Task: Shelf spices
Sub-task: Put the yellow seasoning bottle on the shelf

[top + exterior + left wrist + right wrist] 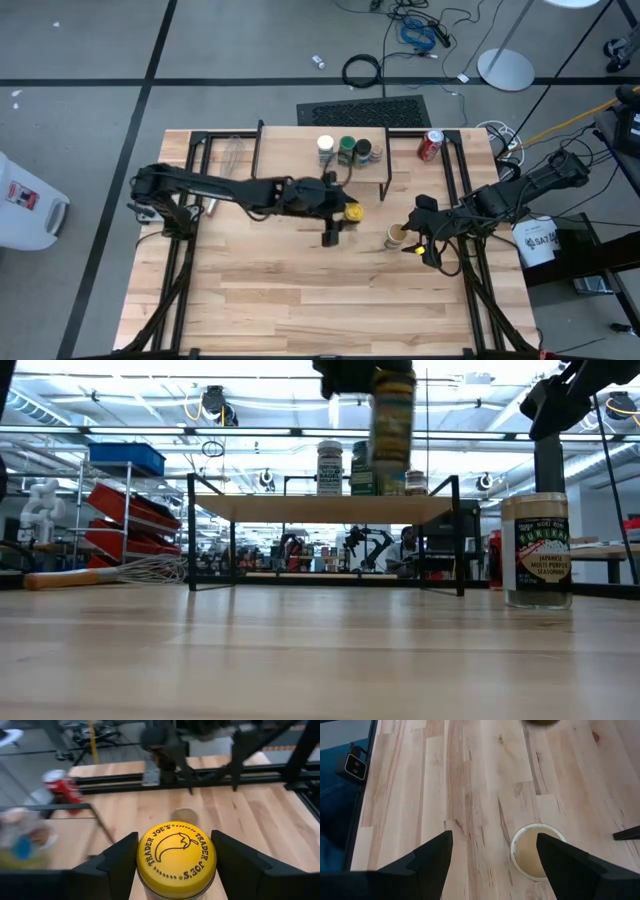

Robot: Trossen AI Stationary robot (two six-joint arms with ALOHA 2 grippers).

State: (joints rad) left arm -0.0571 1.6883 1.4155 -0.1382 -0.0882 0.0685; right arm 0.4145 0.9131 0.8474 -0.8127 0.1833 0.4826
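My left gripper (346, 212) reaches in from the table's left and is shut on a spice jar with a yellow lid (176, 857), high over the table's middle. In the low view the jar (392, 420) hangs above the level of the shelf board (300, 508). Four spice jars (347, 150) stand on the shelf at the far middle. A tan-lidded spice jar (537, 851) stands on the table just ahead of my right gripper (425, 238), which is open and touches nothing. My left gripper pinches the jar between its two fingers (117, 865), just below the yellow lid's rim (142, 870), one finger on each side. The fingers come from the table's left, slanting a little downward. The jar is upright and lifted clear of table and shelf.
A red soda can (430, 145) stands at the far right beside the shelf's black leg (385, 165). A wire whisk (232, 155) lies at the far left. Black frame rails (470, 260) run along both table sides. The near half of the tabletop is bare wood.
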